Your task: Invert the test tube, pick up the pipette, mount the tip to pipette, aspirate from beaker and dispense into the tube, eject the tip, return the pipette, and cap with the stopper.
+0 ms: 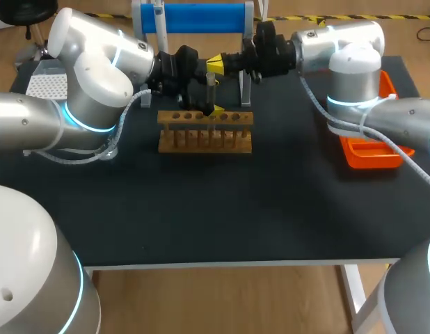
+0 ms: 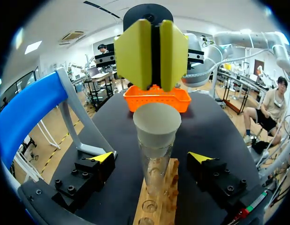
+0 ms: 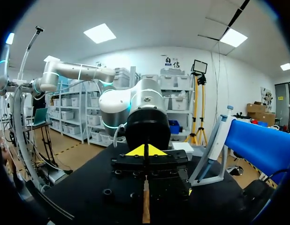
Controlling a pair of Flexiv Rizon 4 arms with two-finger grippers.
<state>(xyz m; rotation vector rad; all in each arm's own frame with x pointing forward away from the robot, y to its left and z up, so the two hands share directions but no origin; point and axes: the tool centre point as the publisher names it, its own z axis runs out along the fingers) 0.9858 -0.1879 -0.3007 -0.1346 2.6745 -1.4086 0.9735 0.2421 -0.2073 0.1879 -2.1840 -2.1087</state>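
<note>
Stopper (image 2: pixel 156 123) sits in the mouth of the test tube (image 2: pixel 153 173), which stands upright in the wooden rack (image 1: pixel 204 132) between the spread fingers of our left gripper (image 2: pixel 151 159). Neither yellow tip touches the glass, so that claw is released. Our right gripper (image 2: pixel 151 54) hangs just above the stopper, its pads clenched together on nothing we can see. In the head view the rack stands at upper centre of the dark table (image 1: pixel 222 209), with an orange tray (image 1: pixel 371 156) at right and a blue stand (image 1: pixel 194 17) at top centre.
</note>
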